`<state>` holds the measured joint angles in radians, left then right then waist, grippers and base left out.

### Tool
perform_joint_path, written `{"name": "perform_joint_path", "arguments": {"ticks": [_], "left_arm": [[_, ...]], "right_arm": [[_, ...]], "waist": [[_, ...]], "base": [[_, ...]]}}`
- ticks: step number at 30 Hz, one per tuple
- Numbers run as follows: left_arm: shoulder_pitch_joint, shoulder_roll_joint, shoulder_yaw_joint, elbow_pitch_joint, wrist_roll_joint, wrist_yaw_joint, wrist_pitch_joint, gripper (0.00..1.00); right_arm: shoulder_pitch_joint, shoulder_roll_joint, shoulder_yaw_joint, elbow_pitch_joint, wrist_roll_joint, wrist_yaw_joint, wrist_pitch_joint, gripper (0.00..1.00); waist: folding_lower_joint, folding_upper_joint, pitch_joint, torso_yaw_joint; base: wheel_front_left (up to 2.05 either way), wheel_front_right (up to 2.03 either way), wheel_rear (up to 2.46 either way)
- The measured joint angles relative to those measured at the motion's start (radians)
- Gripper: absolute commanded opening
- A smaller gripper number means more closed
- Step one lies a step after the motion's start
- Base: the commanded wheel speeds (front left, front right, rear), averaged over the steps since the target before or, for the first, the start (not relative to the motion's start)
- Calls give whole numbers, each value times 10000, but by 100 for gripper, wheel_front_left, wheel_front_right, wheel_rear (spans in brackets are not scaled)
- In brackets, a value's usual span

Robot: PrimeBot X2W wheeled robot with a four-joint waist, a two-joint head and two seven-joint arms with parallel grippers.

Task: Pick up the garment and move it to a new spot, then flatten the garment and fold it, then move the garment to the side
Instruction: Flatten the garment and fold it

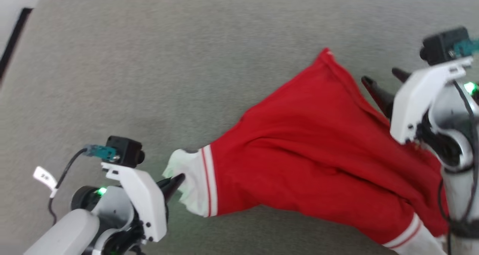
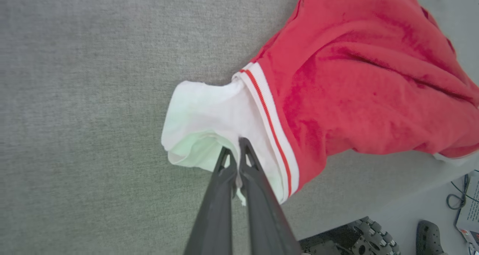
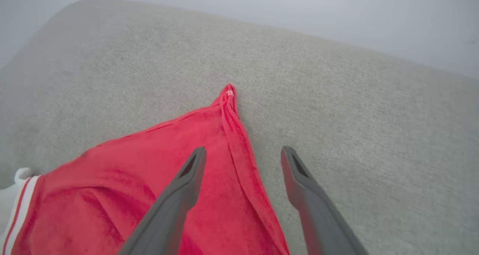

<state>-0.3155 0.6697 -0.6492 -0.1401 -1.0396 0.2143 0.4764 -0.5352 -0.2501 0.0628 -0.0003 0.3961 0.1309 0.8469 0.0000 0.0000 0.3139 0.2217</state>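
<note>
While the garment [image 1: 318, 146] lay rumpled on the grey surface [image 1: 149, 79], the left gripper [image 2: 237, 150] pinched its white sleeve [image 2: 209, 116] and the right gripper [image 3: 243, 154] hung wide apart over the red hem [image 3: 234, 135], so flattening looked unfinished, with folding and setting aside left.

I have bare grey table [image 1: 149, 60] across the upper left and top of the head view, open for either arm to pass. The garment [image 1: 307, 142] blocks the centre through the lower right, and my right end effector [image 1: 380, 75] crowds the right edge beside it.
</note>
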Motion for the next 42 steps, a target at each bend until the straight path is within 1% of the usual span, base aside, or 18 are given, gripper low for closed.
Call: {"name": "perform_joint_path", "arguments": {"ticks": [1, 2, 7, 13, 17, 21, 22, 23, 28, 32, 35, 39, 42], "left_arm": [[-94, -84, -59, 52, 21, -56, 6, 0], [-94, -84, -59, 52, 21, -56, 6, 0], [-518, -487, -316, 343, 111, -353, 31, 0], [-1009, -945, -539, 767, 267, -660, 36, 0], [-1168, -1114, -591, 1057, 280, -807, 21, 0], [-1329, -1254, -591, 1317, 274, -913, -23, 0], [-1340, -1292, -587, 1365, 261, -930, -52, 0], [-1346, -1302, -585, 1436, 259, -982, -63, 0], [-1640, -1241, -431, 1708, 121, -1087, -35, 0], [-2074, -836, -2, 1866, 52, -980, 104, 0], [-2637, -489, 405, 1919, 52, -849, 190, 0], [-3482, 42, 867, 2002, 58, -763, 558, 0], [-4332, 443, 1129, 2176, 343, -702, 732, 0]], "right_arm": [[-285, -56, 96, 445, 0, 2, -117, 100], [-285, -56, 96, 445, 0, 2, -117, 100], [-1596, -359, 780, 2447, 33, 2, -284, 100], [-2660, -834, 1946, 4667, 265, 2, 265, 100], [-3304, -1106, 3026, 5540, 410, 0, 802, 100], [-3808, -1363, 3904, 6025, 698, 0, 1080, 100], [-3912, -1419, 4082, 6142, 721, 0, 1089, 69], [-4007, -1440, 4126, 6259, 886, 0, 1116, 0], [-4392, -1569, 4174, 6773, 1369, 15, 610, 0], [-4547, -1630, 4347, 6727, 1695, 17, 125, 0], [-4671, -1822, 4328, 6489, 1973, 12, -221, 0], [-4793, -2090, 4190, 5854, 2226, 10, -637, 0], [-4748, -2360, 4017, 5336, 2548, 10, -734, 0]], "waist": [[1, 0, 30, 127], [1, 0, 30, 127], [0, 0, 258, 743], [0, 0, 655, 1325], [0, 0, 881, 1577], [0, 0, 1012, 1689], [0, 0, 1028, 1706], [0, 0, 1037, 1714], [0, 0, 969, 1644], [0, 0, 803, 1448], [0, 0, 629, 1247], [0, 0, 341, 911], [0, 0, 115, 621]], "base": [[0, 0, 0], [0, 0, 0], [0, 0, 0], [0, 0, 0], [0, 0, 0], [0, 0, 0], [0, 0, 0], [0, 0, 0], [0, 0, 0], [0, 0, 0], [0, 0, 0], [0, 0, 0], [0, 0, 0]]}}
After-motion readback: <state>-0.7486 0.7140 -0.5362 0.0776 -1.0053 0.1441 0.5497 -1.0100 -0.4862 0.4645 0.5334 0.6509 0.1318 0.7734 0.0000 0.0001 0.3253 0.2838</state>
